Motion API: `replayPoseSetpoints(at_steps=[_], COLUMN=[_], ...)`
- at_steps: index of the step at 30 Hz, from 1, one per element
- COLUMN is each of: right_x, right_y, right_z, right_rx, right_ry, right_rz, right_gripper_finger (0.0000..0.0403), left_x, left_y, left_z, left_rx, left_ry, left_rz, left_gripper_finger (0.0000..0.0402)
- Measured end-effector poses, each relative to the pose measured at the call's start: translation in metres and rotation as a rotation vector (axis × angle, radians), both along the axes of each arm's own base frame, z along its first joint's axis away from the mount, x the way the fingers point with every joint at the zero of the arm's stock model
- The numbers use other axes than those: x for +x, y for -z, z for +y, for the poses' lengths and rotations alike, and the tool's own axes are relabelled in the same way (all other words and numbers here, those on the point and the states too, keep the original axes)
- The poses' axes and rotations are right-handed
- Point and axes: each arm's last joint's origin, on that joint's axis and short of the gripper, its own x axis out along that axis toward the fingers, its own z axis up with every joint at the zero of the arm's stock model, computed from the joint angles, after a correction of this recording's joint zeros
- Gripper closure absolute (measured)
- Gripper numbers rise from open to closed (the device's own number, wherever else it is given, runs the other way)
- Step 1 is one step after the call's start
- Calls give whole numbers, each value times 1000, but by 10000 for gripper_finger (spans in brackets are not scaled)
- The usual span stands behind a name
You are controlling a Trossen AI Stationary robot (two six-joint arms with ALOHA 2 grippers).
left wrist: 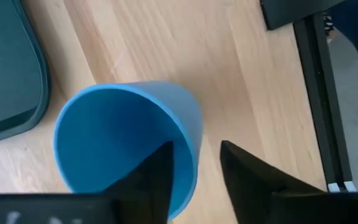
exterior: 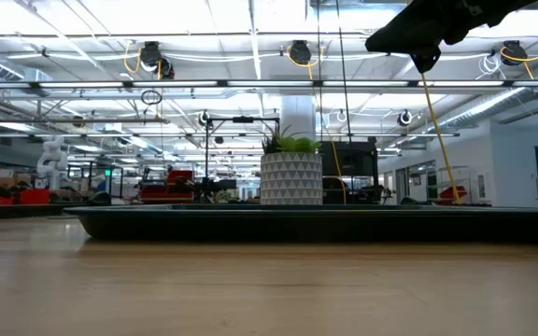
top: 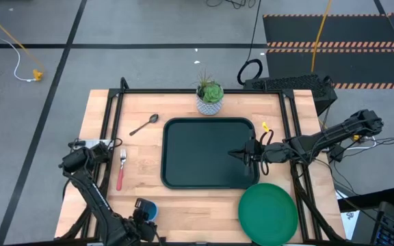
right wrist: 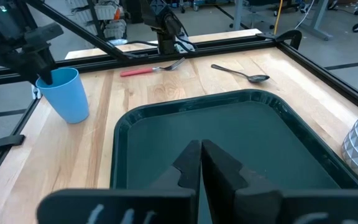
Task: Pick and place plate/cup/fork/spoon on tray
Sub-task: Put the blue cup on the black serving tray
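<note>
The blue cup (left wrist: 117, 143) stands upright on its base on the table near the near edge, left of the dark tray (top: 204, 154); it also shows in the right wrist view (right wrist: 67, 93). My left gripper (left wrist: 196, 144) is open over the cup's rim, with one finger inside and one outside. My right gripper (top: 232, 153) is shut and empty, up above the tray's right part. The green plate (top: 267, 212) lies flat at the near right. The red-handled fork (top: 121, 171) and the silver spoon (top: 144, 124) lie flat left of the tray. My left gripper comes at the cup from above, pointing down. One finger (left wrist: 151, 180) is inside the cup and the other (left wrist: 253, 180) is outside, astride the wall (left wrist: 190, 134). A strip of table shows between the outer finger and the wall. Whether the inner finger touches the wall, I cannot tell.
A potted plant in a white patterned pot (top: 210, 99) stands at the tray's far edge. Black frame rails (top: 108, 137) run along the table's left, right and far sides. A small yellow piece (top: 264, 126) is on the cable loop of my right arm.
</note>
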Motion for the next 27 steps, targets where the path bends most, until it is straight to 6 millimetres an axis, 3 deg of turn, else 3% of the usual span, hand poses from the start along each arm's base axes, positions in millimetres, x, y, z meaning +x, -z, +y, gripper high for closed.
replayPoseSetpoints(at_steps=[12, 16, 21, 27], right_x=[0, 0, 0, 0], right_y=[0, 1, 1, 1], right_z=[1, 1, 1, 1], right_rx=[8, 7, 8, -18], right_ry=[-26, -26, -26, -33], right_rz=[6, 8, 8, 17], right_gripper_finger=[394, 394, 394, 394], left_x=[6, 11, 20, 27], left_y=[0, -1, -25, -65], left_z=[5, 10, 31, 74], left_rx=[-1, 11, 11, -20], left_ry=[51, 74, 59, 43], left_rz=[30, 42, 49, 14], left_gripper_finger=[388, 388, 394, 391])
